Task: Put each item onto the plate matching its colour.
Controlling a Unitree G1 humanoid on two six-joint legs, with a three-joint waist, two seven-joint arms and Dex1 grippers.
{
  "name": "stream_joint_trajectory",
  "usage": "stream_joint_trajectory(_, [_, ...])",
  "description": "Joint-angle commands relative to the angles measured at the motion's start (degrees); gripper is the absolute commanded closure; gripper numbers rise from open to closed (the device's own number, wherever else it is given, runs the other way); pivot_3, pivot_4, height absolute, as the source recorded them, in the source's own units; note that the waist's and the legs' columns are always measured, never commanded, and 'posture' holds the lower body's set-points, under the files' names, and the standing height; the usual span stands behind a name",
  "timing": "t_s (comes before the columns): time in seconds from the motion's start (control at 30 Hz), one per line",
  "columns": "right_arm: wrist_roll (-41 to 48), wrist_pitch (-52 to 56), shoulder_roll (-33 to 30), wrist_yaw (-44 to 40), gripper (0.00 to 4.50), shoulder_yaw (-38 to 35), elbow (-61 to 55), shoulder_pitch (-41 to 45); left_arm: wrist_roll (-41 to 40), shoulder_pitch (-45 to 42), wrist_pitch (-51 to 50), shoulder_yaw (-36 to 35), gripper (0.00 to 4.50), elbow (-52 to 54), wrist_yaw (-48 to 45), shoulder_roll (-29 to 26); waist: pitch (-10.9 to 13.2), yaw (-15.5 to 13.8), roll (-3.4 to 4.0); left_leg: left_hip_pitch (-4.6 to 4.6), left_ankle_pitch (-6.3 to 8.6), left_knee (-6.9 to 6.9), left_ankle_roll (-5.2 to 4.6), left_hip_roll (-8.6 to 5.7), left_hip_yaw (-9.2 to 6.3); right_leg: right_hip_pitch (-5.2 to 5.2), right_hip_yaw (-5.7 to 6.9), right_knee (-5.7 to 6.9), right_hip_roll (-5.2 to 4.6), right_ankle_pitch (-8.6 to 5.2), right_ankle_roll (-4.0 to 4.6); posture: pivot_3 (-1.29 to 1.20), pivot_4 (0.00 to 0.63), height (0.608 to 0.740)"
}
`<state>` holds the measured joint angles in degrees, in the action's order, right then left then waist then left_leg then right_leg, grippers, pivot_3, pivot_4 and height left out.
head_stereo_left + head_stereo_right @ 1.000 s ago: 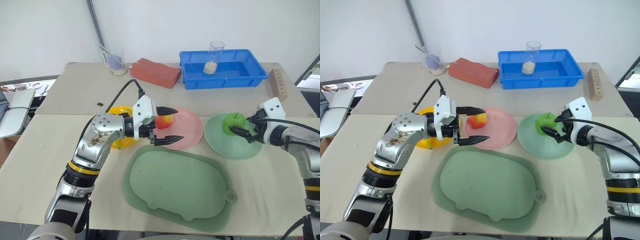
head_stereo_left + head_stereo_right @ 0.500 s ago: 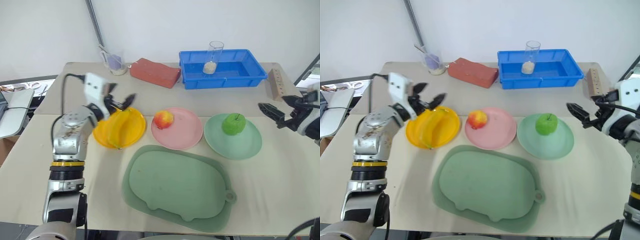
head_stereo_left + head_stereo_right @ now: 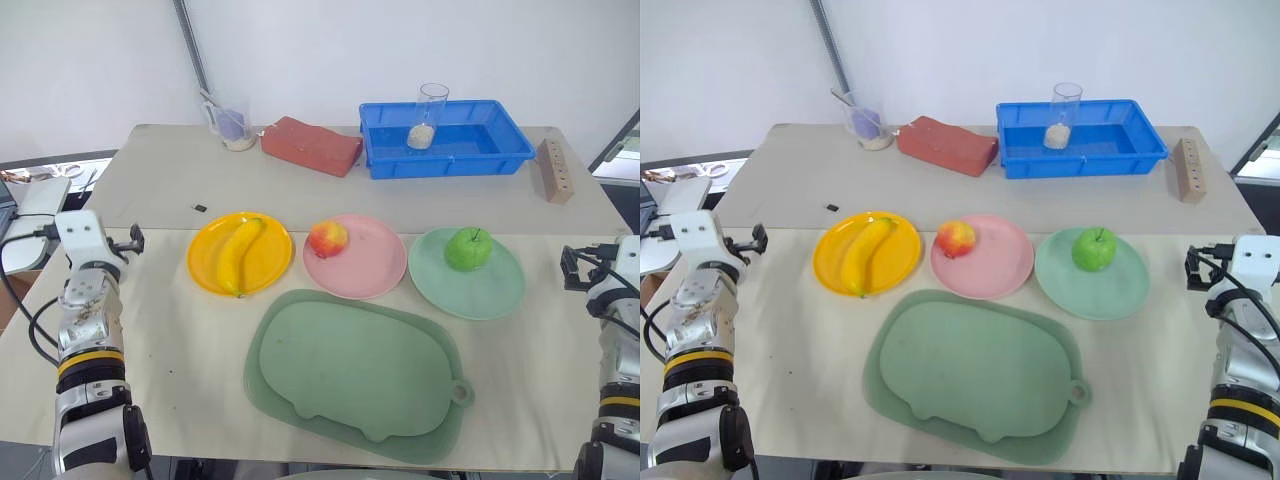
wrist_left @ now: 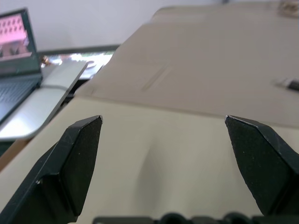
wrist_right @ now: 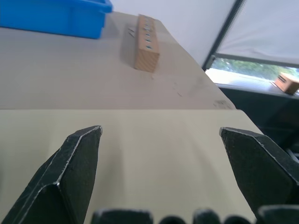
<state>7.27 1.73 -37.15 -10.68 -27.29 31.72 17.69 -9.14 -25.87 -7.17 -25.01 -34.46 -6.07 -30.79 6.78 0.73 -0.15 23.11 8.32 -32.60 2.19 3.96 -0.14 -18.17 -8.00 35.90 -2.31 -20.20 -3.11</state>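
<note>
All three fruits rest on plates of matching colour; both grippers are released and empty.

Nearest, the large dull-green tray (image 3: 355,370) lies at 6 o'clock on the table (image 3: 150,360). The left gripper (image 4: 163,154), at 9 o'clock near the table edge, has its fingers spread wide with nothing between them; the right gripper (image 5: 163,163), at 3 o'clock, stands likewise spread and empty. Just beyond the tray sits a row of plates: the banana (image 3: 238,254) on the yellow plate (image 3: 205,268), the red-and-yellow apple (image 3: 328,238) on the pink plate (image 3: 370,268), the green apple (image 3: 464,248) on the mint plate (image 3: 490,290). Farther, from 11 to 1 o'clock: a measuring cup (image 3: 232,125), a brick (image 3: 311,145), a blue bin (image 3: 445,137) holding a glass (image 3: 427,115), a wooden block (image 3: 555,171).
</note>
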Motion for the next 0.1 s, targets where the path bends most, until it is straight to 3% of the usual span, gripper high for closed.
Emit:
stream_joint_trajectory(0.03, [-0.5,-3.7,-0.2,2.2,0.03,0.1,2.4,2.0,0.0,-0.2,3.0,-0.8,0.00,-1.6,0.9,-1.2,0.0,0.1,0.02,-0.01,0.00,0.00,0.00,0.00,0.00,0.00,0.00,0.00,0.00,0.00,0.00,0.00,0.150,0.740])
stream_joint_trajectory(0.1, [-0.2,-4.4,0.0,2.5,0.03,0.3,3.8,2.9,-0.5,-0.4,3.3,-0.8,0.00,-2.6,0.6,-1.2,0.0,0.1,0.03,-0.01,0.00,0.04,0.01,0.00,0.01,0.03,0.00,-0.01,0.00,0.00,0.00,0.00,0.150,0.740])
